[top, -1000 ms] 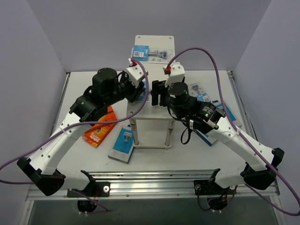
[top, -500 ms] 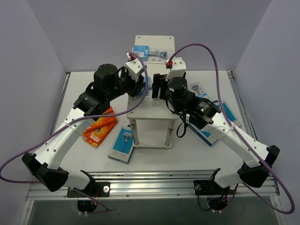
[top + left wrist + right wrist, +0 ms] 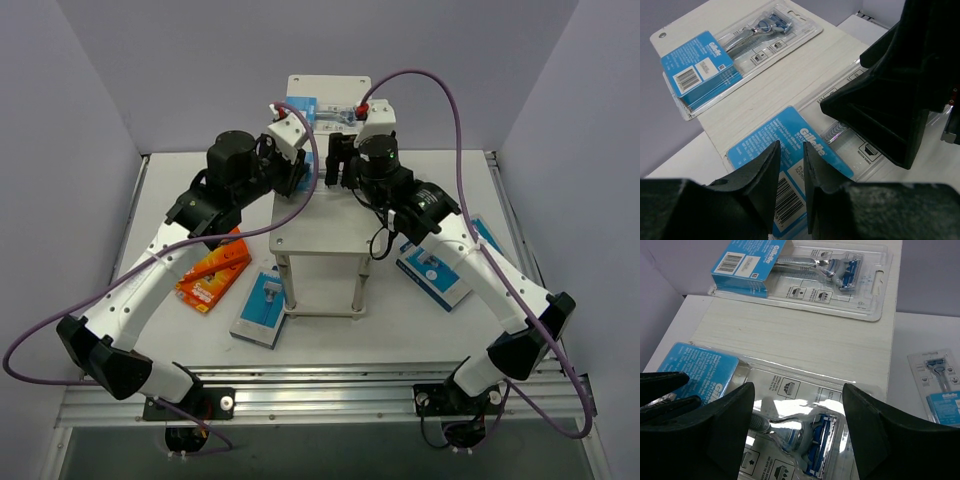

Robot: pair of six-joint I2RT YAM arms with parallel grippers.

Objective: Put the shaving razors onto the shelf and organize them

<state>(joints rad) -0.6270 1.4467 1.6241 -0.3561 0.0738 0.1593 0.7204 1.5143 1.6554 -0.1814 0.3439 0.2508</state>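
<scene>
The white table (image 3: 400, 320) carried a two-tier shelf (image 3: 320, 225) with a pale wood-grain top, and both arms reached over that top from either side.

The right gripper (image 3: 797, 390) hovered with its fingers spread wide above the clear half of the near pack (image 3: 775, 390), holding nothing. The left gripper (image 3: 791, 150) had its fingers drawn close, only a slim gap between them, at the blue-card end of that pack. Whether they pinched the card could not be told.

Two razor packs lay flat on the shelf top. The far pack (image 3: 740, 50) sat at the back end, its blue card reading "Gillette" beside a barcode. The near pack's card also read "Gillette" above a barcode, and its clear half carried small pictograms.

On the table left of the shelf lay an orange box (image 3: 212, 275), its print too small to read, and a blue-and-white box (image 3: 260, 308). To the right lay another blue box (image 3: 435, 275) and a third blister pack (image 3: 940, 390).
</scene>
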